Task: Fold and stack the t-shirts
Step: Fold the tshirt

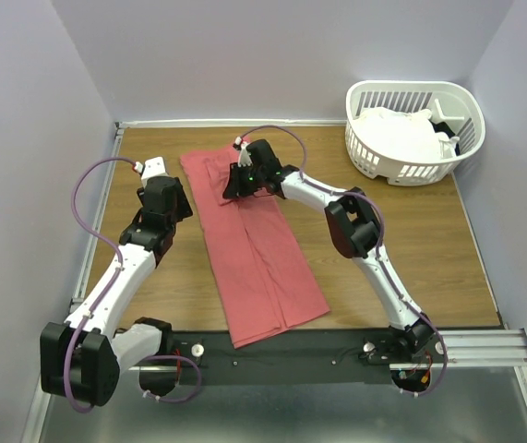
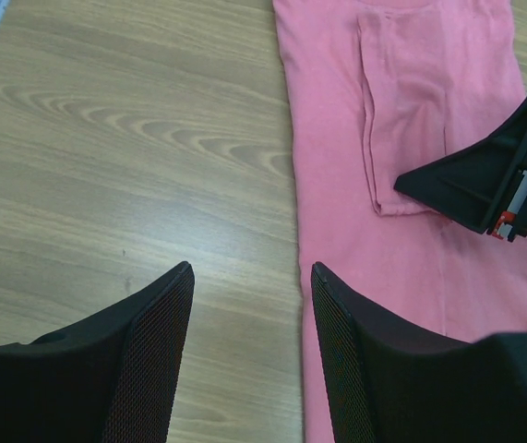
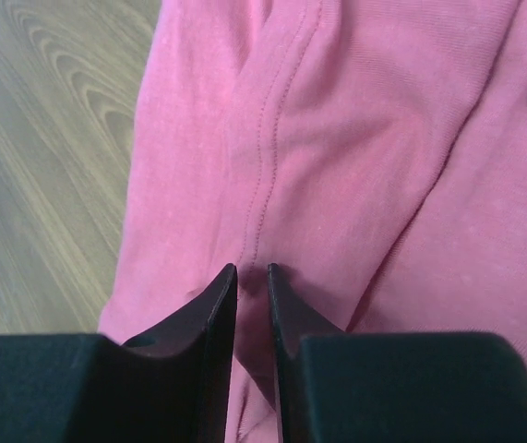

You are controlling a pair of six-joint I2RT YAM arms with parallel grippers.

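Note surface (image 1: 411, 268) in light brown wood-grain laminate, with broad swirling grain clear in both wrist views. Record three plain walls closing it in: back wall (image 1: 291, 55), left wall (image 1: 23, 138) and right wall (image 1: 526, 101), all pale lavender-grey, matte and unmarked. See thin white trim (image 1: 226, 123) along the foot of the back wall and down the left side. At near edge, find black strip (image 1: 291, 351) meeting a ribbed aluminium rail (image 1: 485, 343) on the right. Below that, log dull grey panel (image 1: 291, 415); cannot tell floor from ledge. Read lighting as even and diffuse, shadows soft and short.
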